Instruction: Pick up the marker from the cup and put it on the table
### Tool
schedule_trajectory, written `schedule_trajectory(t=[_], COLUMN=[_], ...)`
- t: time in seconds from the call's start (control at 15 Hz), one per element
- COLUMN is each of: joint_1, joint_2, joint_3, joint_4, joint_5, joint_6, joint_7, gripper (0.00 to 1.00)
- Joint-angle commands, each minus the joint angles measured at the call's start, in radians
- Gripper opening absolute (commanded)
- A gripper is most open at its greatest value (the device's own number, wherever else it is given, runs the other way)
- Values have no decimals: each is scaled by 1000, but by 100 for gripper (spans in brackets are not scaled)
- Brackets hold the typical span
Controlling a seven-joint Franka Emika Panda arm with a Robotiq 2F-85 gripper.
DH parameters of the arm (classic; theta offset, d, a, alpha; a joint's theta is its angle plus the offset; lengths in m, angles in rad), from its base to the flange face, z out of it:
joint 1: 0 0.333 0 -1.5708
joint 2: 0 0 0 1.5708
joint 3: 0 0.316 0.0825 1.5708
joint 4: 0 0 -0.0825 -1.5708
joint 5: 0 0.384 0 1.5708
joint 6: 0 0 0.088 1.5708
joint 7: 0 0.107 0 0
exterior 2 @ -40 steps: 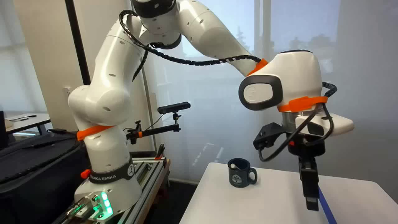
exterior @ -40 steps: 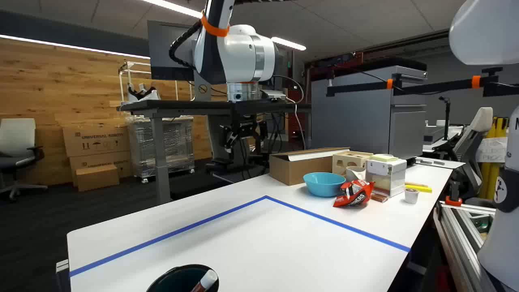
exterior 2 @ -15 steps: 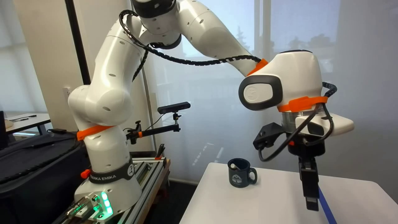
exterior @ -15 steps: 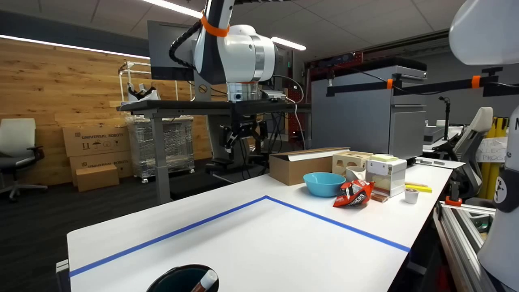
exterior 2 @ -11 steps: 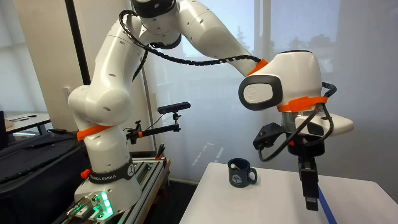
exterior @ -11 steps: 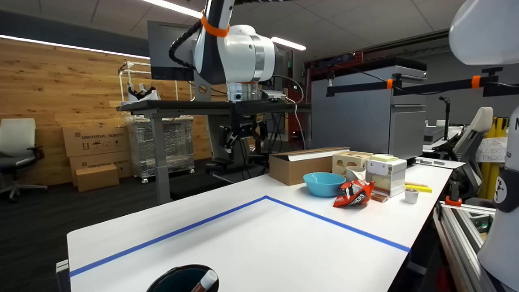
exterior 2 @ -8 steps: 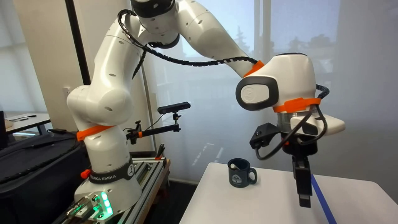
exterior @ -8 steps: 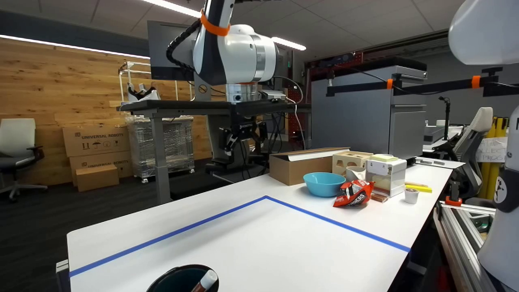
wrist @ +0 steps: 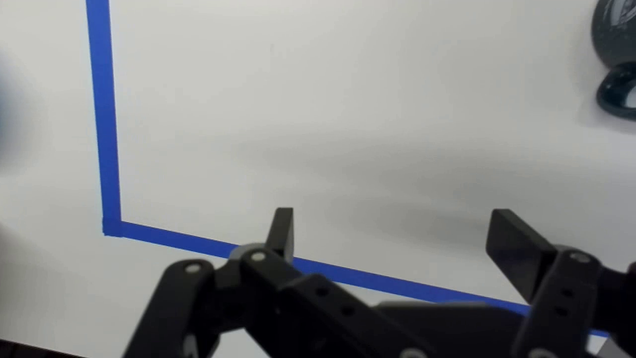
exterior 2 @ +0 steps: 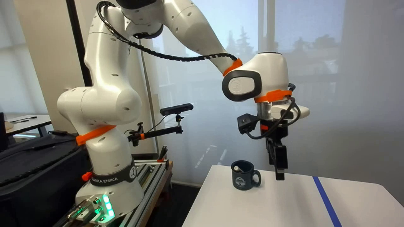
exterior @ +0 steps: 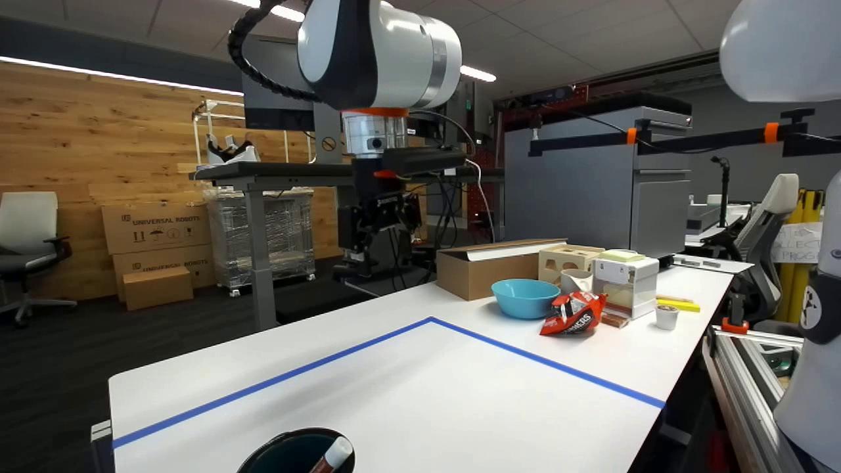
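The dark mug-like cup (exterior 2: 242, 182) with a handle stands upright near the back edge of the white table (exterior 2: 284, 208). In an exterior view only its rim (exterior: 279, 453) shows at the bottom edge. The marker (exterior: 338, 453) leans inside the cup, its white end at the rim and a brown part below; its white tip (exterior 2: 237, 169) also shows. In the wrist view part of the cup (wrist: 611, 37) and its handle are cut off at the upper right. My gripper (wrist: 392, 221) is open and empty, above the table, to the handle side of the cup (exterior 2: 279, 175).
Blue tape (exterior: 276, 380) marks lines on the table. At the table's far end stand a blue bowl (exterior: 525, 299), a red snack bag (exterior: 575, 314), a cardboard box (exterior: 486, 269), a white box (exterior: 625, 286) and a small white cup (exterior: 666, 317).
The arm was still at first, then my gripper moved toward the cup, left and up in an exterior view. The fingers stay open. The cup and marker have not moved.
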Motion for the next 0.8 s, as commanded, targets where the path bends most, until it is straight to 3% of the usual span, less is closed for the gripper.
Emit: schedule_trajectory(t=[0.0, 0.2, 0.73], joint_1=[112, 159, 222], joint_2=[124, 170, 251], joint_3=[-80, -98, -69], joint_4=[-47, -63, -123], joint_5=[-105, -114, -131], joint_6=[-16, -45, -192], joint_7=[-24, -92, -303], gripper=[100, 100, 100])
